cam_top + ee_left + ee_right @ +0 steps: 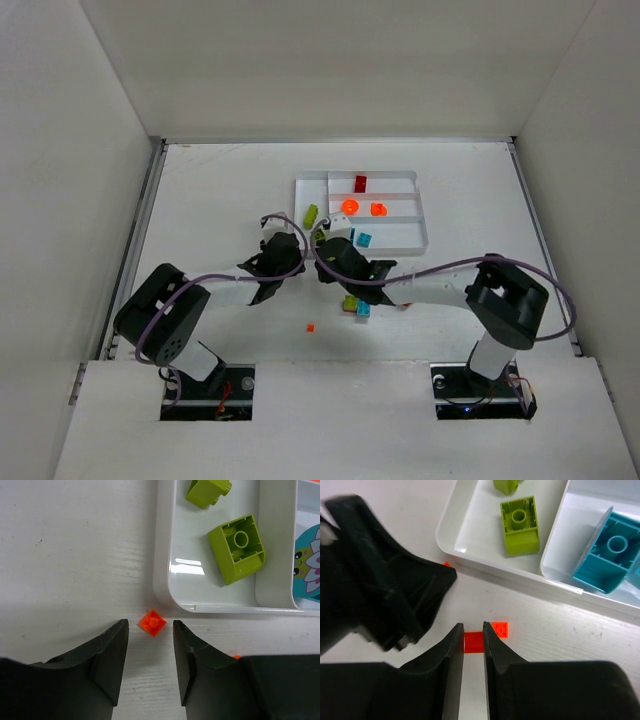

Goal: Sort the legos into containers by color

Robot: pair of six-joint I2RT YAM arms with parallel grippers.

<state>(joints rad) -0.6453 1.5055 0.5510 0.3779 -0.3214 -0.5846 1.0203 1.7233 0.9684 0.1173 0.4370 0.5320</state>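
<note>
Crowding one corner of the white tray (400, 238), your two arms work just beside each other on the small orange pieces.

Your right gripper (473, 630) has its jaws pinched nearly together on a flat red-orange plate (473, 642), at the lower centre of the right wrist view. The piece fills the narrow gap and looks to be held off the table (220, 200), so I judge the grasp made and the lift begun. A second small orange plate (500, 629) shows past its right edge, still down on the table.

Your left gripper (149, 628) stands partly open and holds nothing. A tiny orange plate (153, 622) lies between its fingertips, just below the tray's rounded corner. You have the jaws low and astride it, probably because so thin a piece can only be taken by its edges.

Sorting is part done. Lime bricks (236, 547) lie in the tall section and a teal brick (607, 555) in the one beside it. In the overhead view, orange round pieces (350, 205) and a red brick (360, 183) sit in the upper rows. Loose legos (355, 305) wait at lower centre. Your left wrist fills the left of the right wrist view, so lift straight up.
</note>
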